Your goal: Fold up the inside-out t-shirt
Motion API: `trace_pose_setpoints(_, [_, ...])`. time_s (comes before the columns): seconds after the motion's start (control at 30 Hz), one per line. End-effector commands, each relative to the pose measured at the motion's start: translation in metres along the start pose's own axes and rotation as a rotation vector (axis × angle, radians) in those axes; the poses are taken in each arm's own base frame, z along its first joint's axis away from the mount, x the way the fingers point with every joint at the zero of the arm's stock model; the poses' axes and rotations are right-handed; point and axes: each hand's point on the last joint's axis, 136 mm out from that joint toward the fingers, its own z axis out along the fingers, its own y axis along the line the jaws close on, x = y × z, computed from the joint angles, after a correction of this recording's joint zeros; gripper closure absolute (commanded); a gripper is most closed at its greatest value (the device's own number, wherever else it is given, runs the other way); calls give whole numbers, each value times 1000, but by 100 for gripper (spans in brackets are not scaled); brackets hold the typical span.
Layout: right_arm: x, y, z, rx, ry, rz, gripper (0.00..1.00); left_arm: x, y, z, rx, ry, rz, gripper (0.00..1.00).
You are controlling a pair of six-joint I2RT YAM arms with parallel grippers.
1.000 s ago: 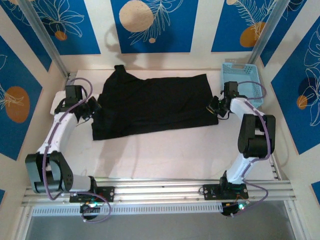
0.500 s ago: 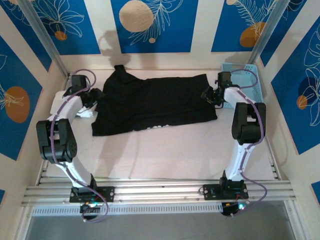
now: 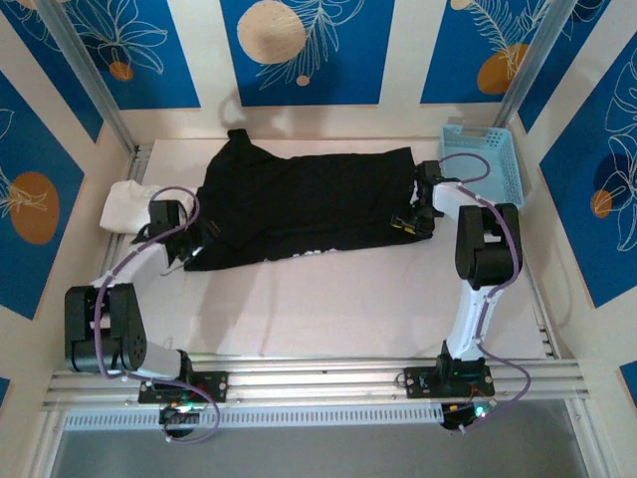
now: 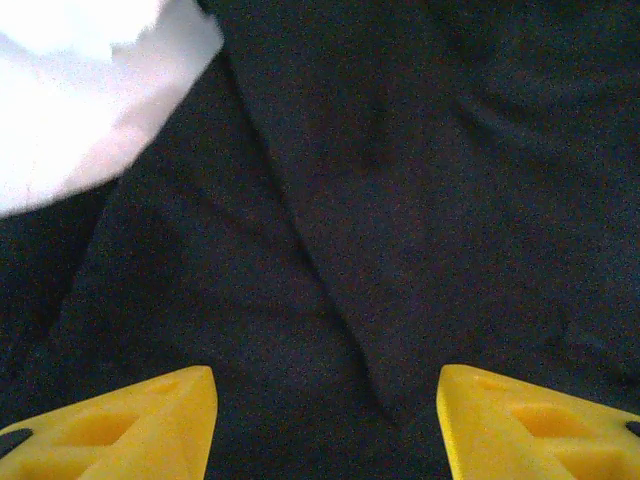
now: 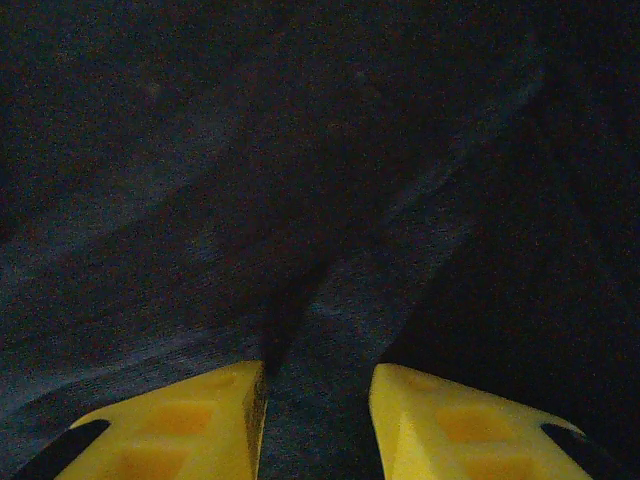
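Item: inside-out t-shirt (image 3: 309, 209), black, spread across the far half of the table (image 3: 328, 299).
Left gripper (image 4: 325, 372) over its near-left edge, jaws wide apart, holding nothing. Right gripper (image 5: 317, 368) at its right edge, jaws partly parted astride a cloth ridge, not clamped. White t-shirt (image 3: 124, 204) lies at far left.

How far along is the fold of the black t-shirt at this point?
Done: the inside-out t-shirt lies spread lengthwise, perhaps folded once already. In hand: the left gripper and right gripper sit over its opposite ends, jaws open, gripping nothing. Left: folding it down to a compact shape.
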Motion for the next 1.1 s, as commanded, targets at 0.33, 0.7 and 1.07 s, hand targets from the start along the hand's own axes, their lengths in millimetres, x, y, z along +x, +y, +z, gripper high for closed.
trace_pose_setpoints(0.33, [76, -68, -14, 301, 197, 1, 64, 89, 22, 19, 31, 195, 11, 41])
trace_pose_setpoints(0.7, [90, -29, -53, 86, -32, -44, 57, 118, 40, -16, -27, 168, 108, 40])
trace_pose_setpoints(1.07, [77, 14, -16, 75, 35, -148, 57, 113, 36, -9, -29, 169, 131, 39])
